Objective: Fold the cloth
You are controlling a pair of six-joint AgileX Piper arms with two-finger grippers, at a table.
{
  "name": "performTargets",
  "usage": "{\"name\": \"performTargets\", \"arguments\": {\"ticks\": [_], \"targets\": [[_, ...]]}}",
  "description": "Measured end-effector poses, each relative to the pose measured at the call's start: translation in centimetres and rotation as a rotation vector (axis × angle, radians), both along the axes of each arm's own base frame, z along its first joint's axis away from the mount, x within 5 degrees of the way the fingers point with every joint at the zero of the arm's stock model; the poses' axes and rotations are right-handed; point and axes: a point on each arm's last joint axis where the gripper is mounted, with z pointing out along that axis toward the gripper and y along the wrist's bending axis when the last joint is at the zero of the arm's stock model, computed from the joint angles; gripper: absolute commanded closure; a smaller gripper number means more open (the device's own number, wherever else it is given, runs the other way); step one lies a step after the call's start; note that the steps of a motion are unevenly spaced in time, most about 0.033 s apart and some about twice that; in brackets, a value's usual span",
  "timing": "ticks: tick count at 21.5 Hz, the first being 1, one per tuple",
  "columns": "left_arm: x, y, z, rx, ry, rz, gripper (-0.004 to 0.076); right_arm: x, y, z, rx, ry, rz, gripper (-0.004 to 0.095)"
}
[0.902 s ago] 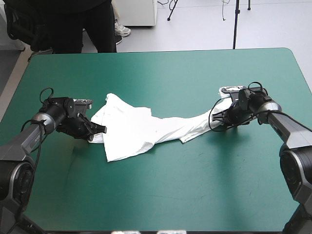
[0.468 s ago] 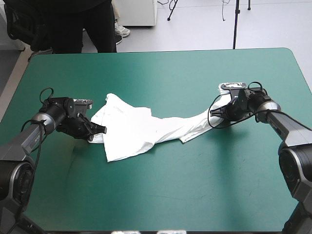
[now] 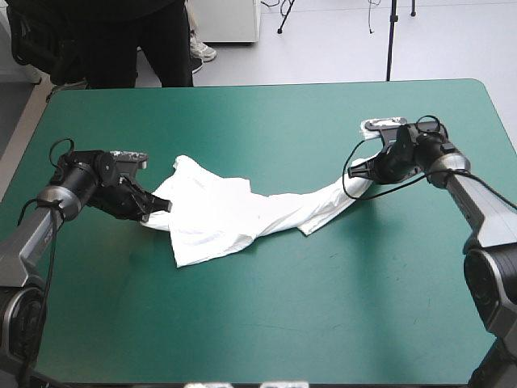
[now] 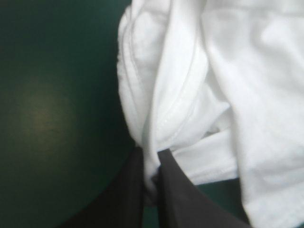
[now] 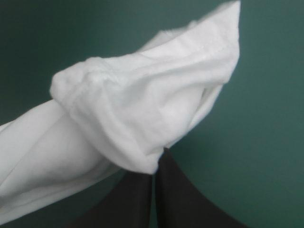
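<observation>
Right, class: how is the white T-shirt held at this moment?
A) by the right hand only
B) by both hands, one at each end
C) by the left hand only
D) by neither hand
B: the left hand is shut on a bunched edge of the T-shirt, and the right hand is shut on its opposite end.

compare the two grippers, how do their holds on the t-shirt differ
The left gripper pinches the T-shirt at its broad, spread end; the right gripper pinches the narrow, stretched-out end. The left sits nearer the robot, the right farther up the table. Both are shut on the T-shirt.
</observation>
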Motion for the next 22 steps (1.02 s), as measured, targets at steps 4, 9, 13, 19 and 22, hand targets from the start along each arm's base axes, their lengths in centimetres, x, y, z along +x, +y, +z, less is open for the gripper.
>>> {"name": "performTargets", "arguments": {"ticks": [4, 9, 13, 19, 22], "targets": [[-0.4, -0.3, 4.3, -0.039, -0.105, -0.003, 0.0733, -1.1, -0.1, 5.0, 0.003, -0.092, 0.022, 0.0925], [-3.1, -1.0, 14.9, -0.165, -0.369, -0.024, 0.0733, -5.5, -0.7, 14.6, 0.025, -0.292, 0.040, 0.0925], [-6.8, -1.5, 22.5, -0.264, -0.608, -0.080, 0.0733, -10.5, -1.6, 22.3, 0.057, -0.526, 0.040, 0.0925], [-15.4, -1.7, 31.1, -0.355, -0.934, -0.165, 0.0733, -20.4, -3.2, 30.6, 0.099, -0.832, 0.038, 0.0925], [-19.4, -1.5, 32.8, -0.359, -1.026, -0.190, 0.0733, -24.2, -3.8, 31.7, 0.106, -0.884, 0.038, 0.0925]]}}
